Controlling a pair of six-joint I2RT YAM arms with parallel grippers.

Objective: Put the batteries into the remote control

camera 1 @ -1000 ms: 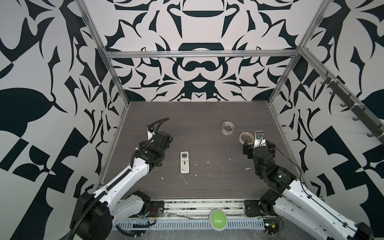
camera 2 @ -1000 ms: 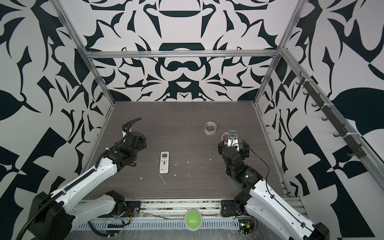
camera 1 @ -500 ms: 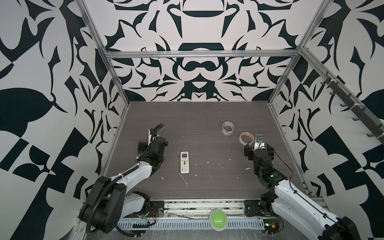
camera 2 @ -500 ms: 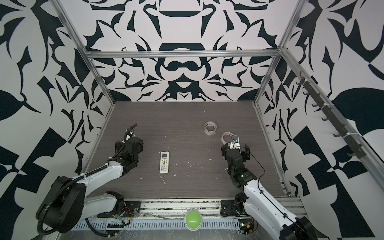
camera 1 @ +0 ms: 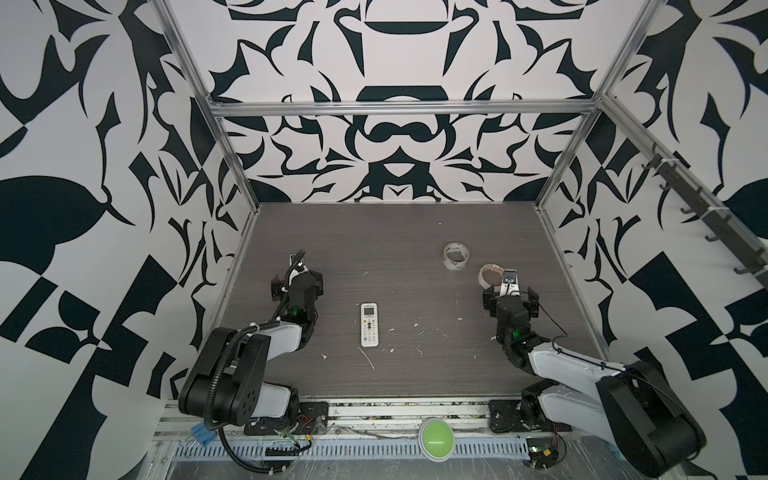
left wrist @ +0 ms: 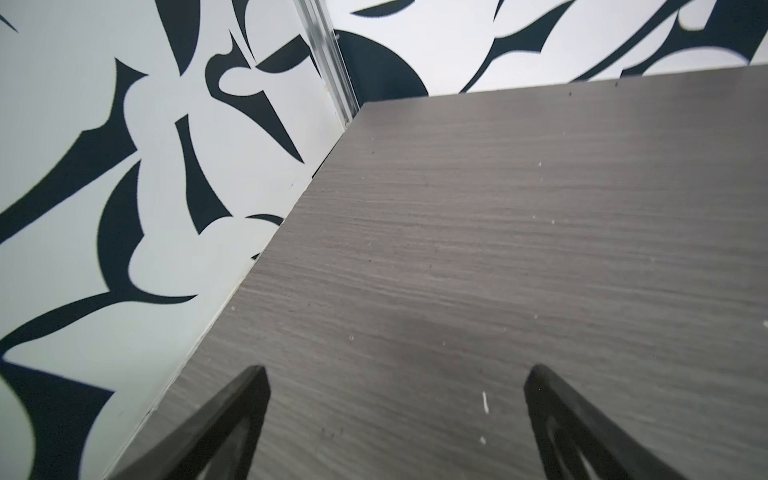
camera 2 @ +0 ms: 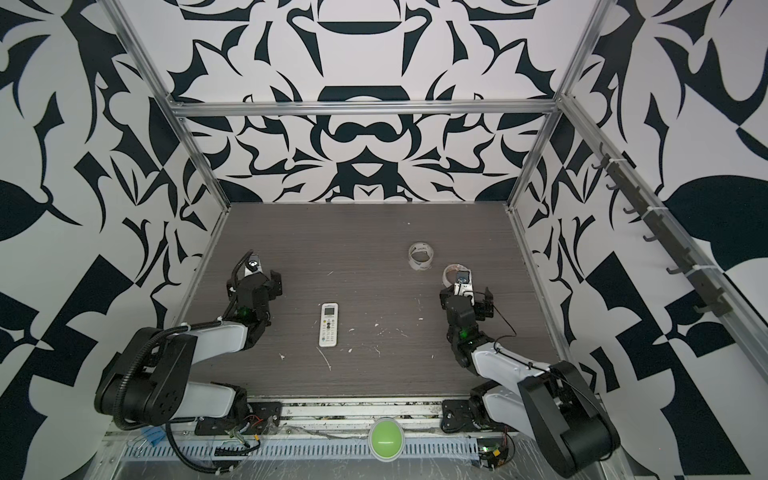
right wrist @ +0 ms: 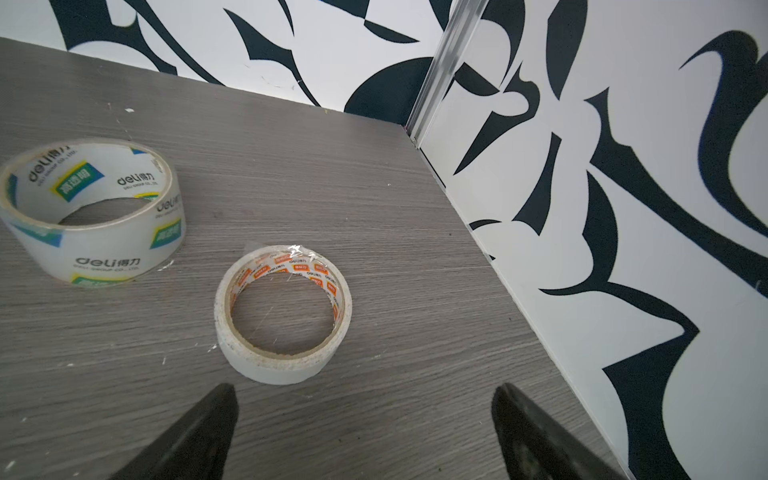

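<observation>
The table (camera 1: pixel 415 232) is flanked by two arms, each drawn back to its own side, judged to leave the middle free. The left gripper (left wrist: pixel 399 369) and right gripper (right wrist: pixel 365 386) are seen with jaws spread wide, nothing held. One remote (camera 1: pixel 369 324) is laid face up mid-table between them, within either's reach. Two rolls lie flat: the big roll (right wrist: pixel 91 212) and, just ahead of the right gripper, the small roll (right wrist: pixel 282 311). No batteries are seen.
</observation>
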